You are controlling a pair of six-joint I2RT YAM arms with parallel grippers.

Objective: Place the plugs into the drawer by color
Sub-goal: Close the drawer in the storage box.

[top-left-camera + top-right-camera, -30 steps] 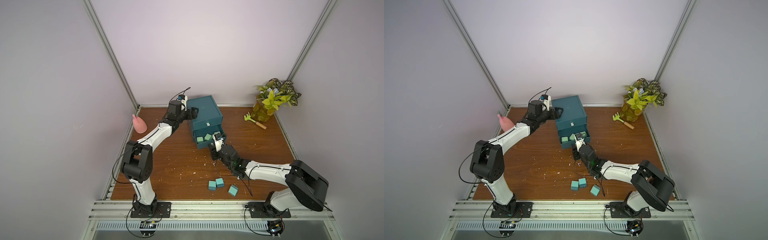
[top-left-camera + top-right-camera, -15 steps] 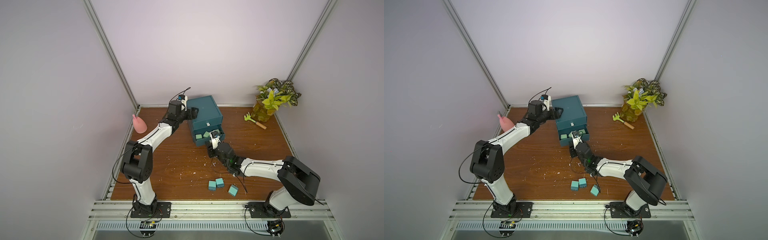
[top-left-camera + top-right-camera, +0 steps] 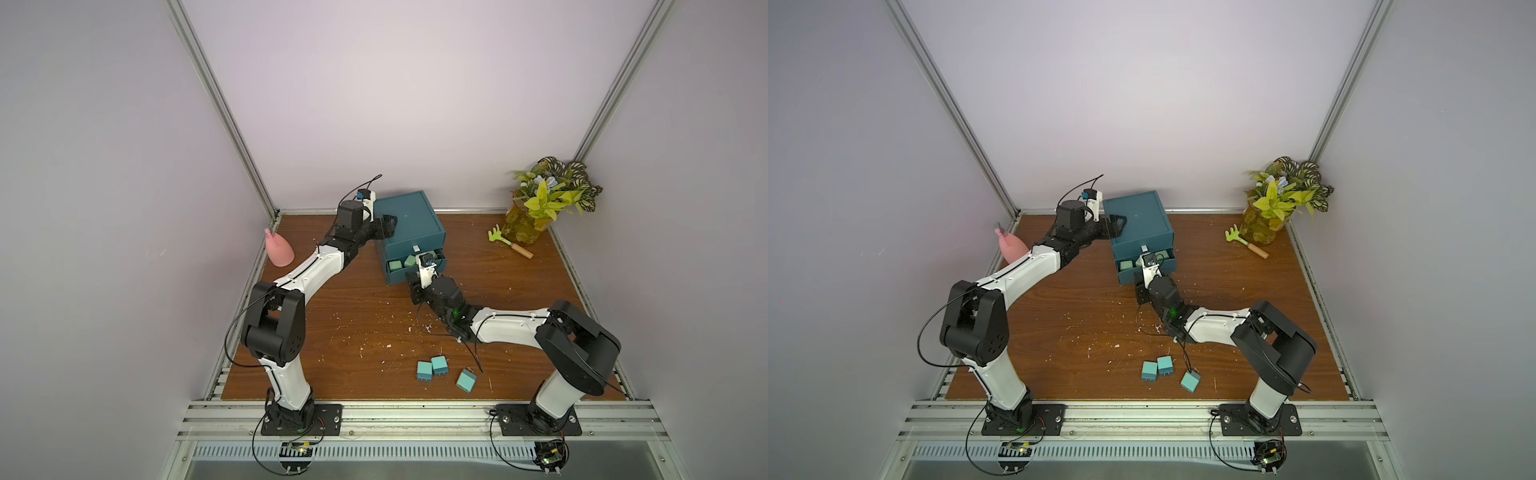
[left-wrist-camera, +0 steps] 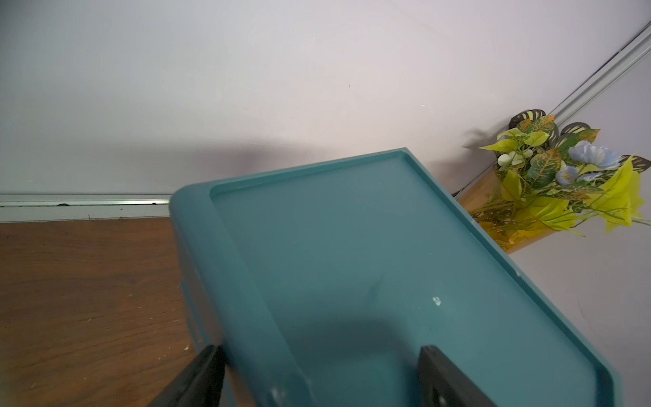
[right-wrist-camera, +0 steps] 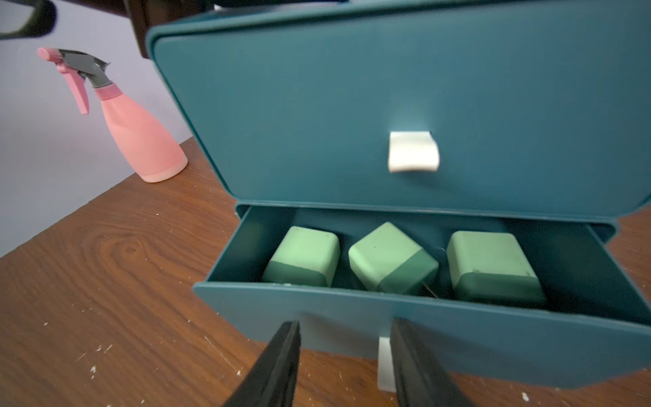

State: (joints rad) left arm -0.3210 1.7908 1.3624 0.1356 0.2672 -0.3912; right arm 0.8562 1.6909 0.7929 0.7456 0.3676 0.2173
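Cabinet [image 3: 409, 218], dark teal, stands at the back of the wooden surface [image 3: 353, 324], with one drawer [image 5: 458, 324] pulled partly out beneath a shut one. Inside the open drawer three mint green plugs [image 5: 387, 257] sit in a row. The right pincer [image 5: 345, 323] is low, just in front of that drawer's front wall, its jaws parted and gripping nothing. The drawer's white tab [image 5: 385, 363] lies between the jaws, close against one. The left pincer [image 4: 318, 349] is at the cabinet's upper side edge, jaws wide apart, one beside the side wall and one over the lid, clamped on nothing. Three blue-teal plugs [image 3: 439, 365] lie on the surface well in front of the cabinet, apart from both pincers.
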